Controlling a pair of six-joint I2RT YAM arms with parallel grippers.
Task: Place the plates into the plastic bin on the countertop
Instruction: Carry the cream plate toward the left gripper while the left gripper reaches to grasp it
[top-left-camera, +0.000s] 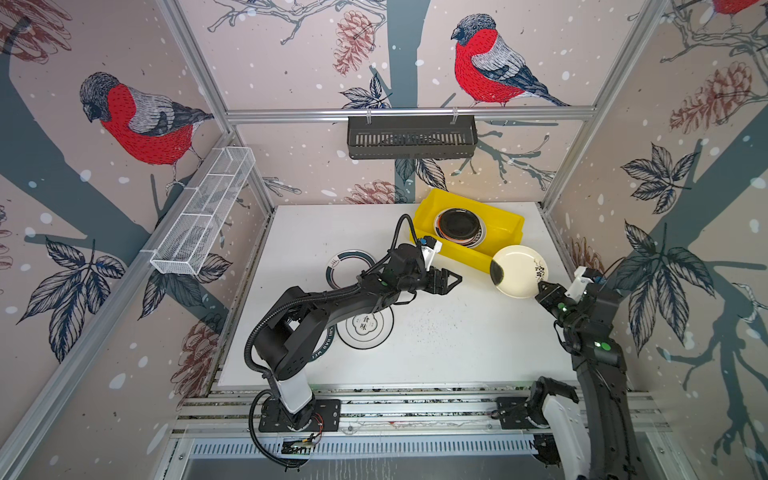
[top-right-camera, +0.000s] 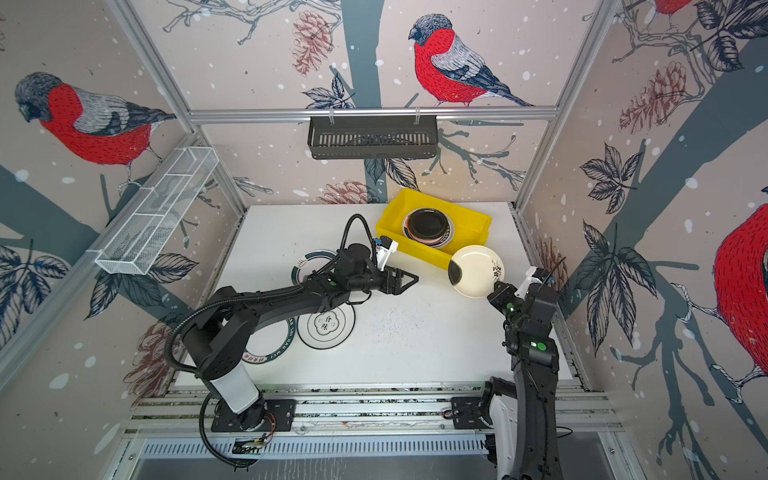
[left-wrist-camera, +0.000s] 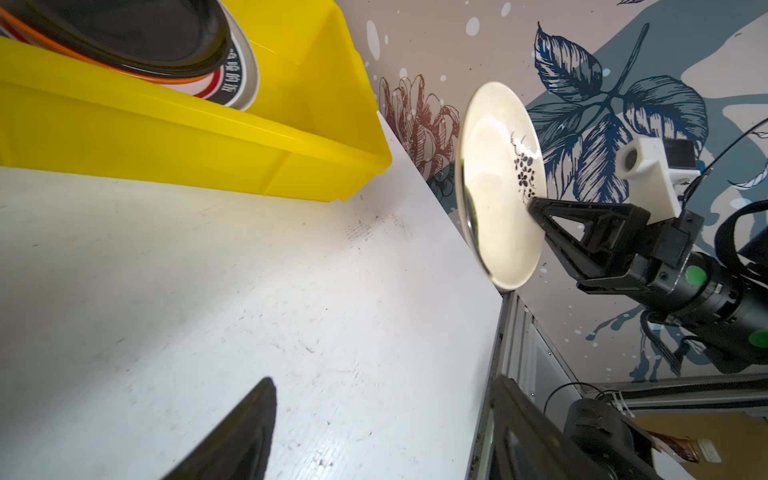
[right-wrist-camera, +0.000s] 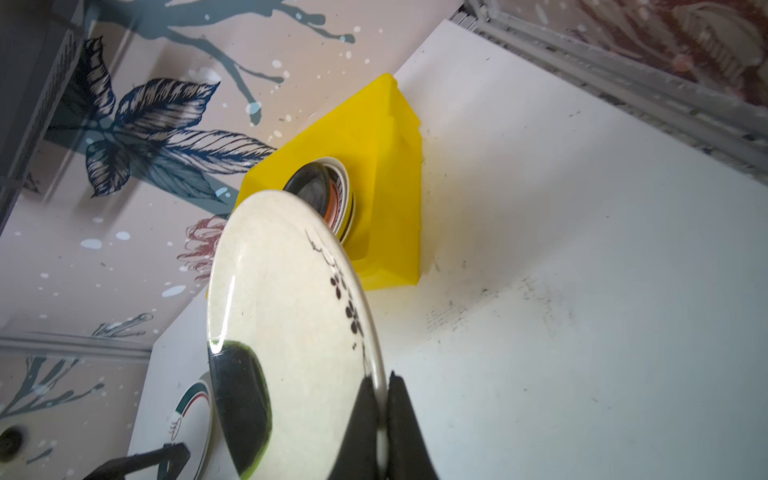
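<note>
Cream plate (top-left-camera: 519, 270): pinched at the rim by the right claw (top-left-camera: 542, 286), with fingers (right-wrist-camera: 403, 424) pressed onto both faces of the lip. Held clear of the countertop (top-left-camera: 457, 340), tilted steeply on edge, above the right edge and just beside the near right corner of the bin (top-left-camera: 453, 254). Gripped at the rim, in all likelihood, for want of any other purchase on so shallow a dish. Lifted and tilted, by the look of it, to clear the bin wall before lowering.

Left claw (top-left-camera: 453, 279): spread wide, empty, pointing toward the cream plate from mid-countertop, well apart from it. Judged to be moving in so as to take hold of the plate too.

Bin: set askew near the back edge, toward the right back corner. Loaded toward its left end with a stack, dark plate (top-left-camera: 459, 224) on top, orange and lettered rims showing beneath. Bare at the right end, probably with room for a second stack.

Toward the left edge of the countertop: teal-rimmed plate (top-left-camera: 347, 268) and black-ringed plate (top-left-camera: 365, 328), both partly covered by the left arm (top-left-camera: 316, 299). Lettered plate (top-right-camera: 270, 355): partly hidden under that arm. Count of plates in the stack: cannot tell. Gap between cream plate and bin wall: hard to judge from above.
</note>
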